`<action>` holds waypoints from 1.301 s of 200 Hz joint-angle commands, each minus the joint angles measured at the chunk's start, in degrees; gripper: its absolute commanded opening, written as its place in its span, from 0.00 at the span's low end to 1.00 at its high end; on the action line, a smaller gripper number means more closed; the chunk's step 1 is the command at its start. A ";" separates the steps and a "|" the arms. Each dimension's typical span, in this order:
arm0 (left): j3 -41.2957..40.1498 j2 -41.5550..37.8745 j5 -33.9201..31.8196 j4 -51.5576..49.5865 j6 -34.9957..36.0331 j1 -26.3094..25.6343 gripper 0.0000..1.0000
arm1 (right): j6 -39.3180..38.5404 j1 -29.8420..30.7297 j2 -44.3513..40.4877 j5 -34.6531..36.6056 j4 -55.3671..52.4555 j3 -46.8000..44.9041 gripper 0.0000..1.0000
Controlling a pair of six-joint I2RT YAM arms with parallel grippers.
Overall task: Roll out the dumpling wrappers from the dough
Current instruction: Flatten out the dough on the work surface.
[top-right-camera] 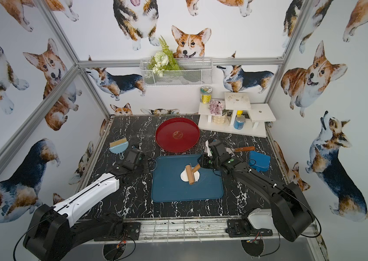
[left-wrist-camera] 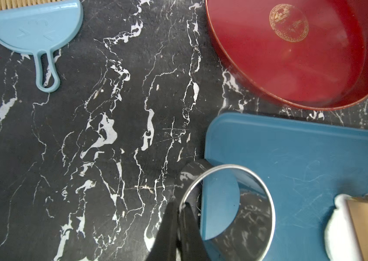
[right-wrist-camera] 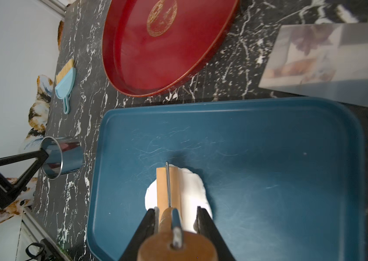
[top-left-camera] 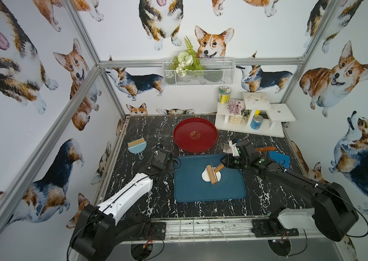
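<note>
You are in the rolling step. Your right gripper (top-left-camera: 223, 164) is clamped narrow on the handle of the roller (top-left-camera: 211, 175), and the drum lies across the dough (right-wrist-camera: 192, 187). The dough sits near the middle of the tray (top-left-camera: 192, 192). It is a flattened white patch with an uneven outline, showing on both sides of the drum.

Your left gripper (right-wrist-camera: 43, 156) is pinched tight on the wall of the cutter (right-wrist-camera: 65, 156). It holds the ring at the tray's left edge, near the far left corner and well apart from the dough. Whether the ring touches the table, I cannot tell.

No wrappers are cut, and the plate (top-left-camera: 185, 140) beyond the tray's far edge carries none, so the task looks early.

The sheet already seems wider than the ring's mouth, but I judge it needs more passes. Press down evenly and push the drum across the patch toward the edges it has not covered. Watch that the dough does not stick and lift with the drum. Once it is rolled out evenly, move the roller off and bring the cutter over.
</note>
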 commanded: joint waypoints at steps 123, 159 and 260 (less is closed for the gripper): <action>0.02 -0.91 2.30 1.70 0.97 1.06 0.00 | -1.66 3.86 2.92 4.75 -3.21 0.86 0.00; -0.22 -0.91 2.57 2.04 0.95 1.06 0.00 | -4.92 -1.33 -0.52 4.95 -6.11 -0.53 0.00; -0.34 0.27 1.97 3.81 1.45 2.60 0.00 | 0.13 3.52 3.54 0.17 0.09 -1.12 0.00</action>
